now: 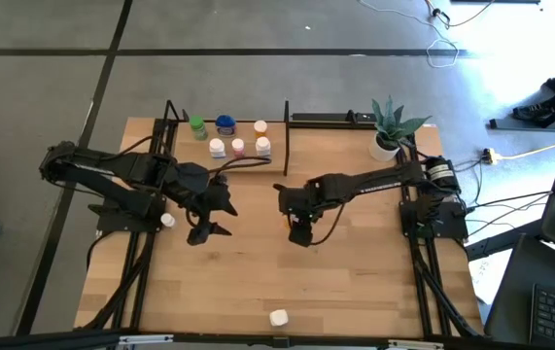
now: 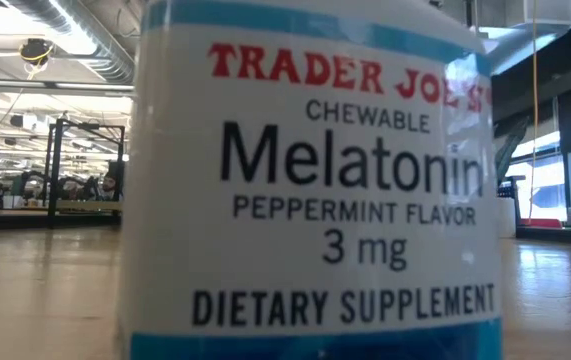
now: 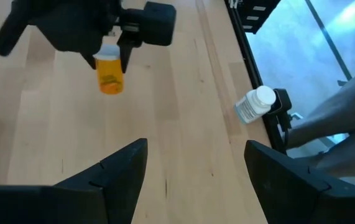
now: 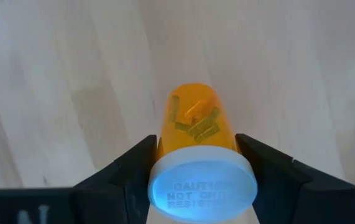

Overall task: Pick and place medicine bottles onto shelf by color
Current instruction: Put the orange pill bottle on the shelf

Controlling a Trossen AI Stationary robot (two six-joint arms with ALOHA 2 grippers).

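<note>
The right gripper (image 4: 196,180) is clenched on an orange bottle (image 4: 196,127), one finger (image 4: 130,171) on each side of it just below its white cap (image 4: 202,185). The cap carries embossed writing: "CAUTION" is legible, the lines beneath it only in part. In the high view this gripper (image 1: 299,231) hangs above the middle of the table (image 1: 355,282), and the left wrist view shows the orange bottle (image 3: 110,74) clear of the wood.

The left gripper (image 3: 193,165) is released, its fingers spread with nothing between them; it sits left of centre (image 1: 204,231).

Six medicine bottles stand on the shelf (image 1: 277,167) at the far edge, among them a green bottle (image 1: 197,126) and a blue bottle (image 1: 225,123). A white bottle (image 1: 167,221) lies near the table's left edge. Another white bottle (image 1: 278,318) stands at the near edge; its label (image 2: 345,190) reads "TRADER JOE'S CHEWABLE Melatonin PEPPERMINT FLAVOR 3 mg DIETARY SUPPLEMENT". A potted plant (image 1: 391,126) occupies the far right corner.
</note>
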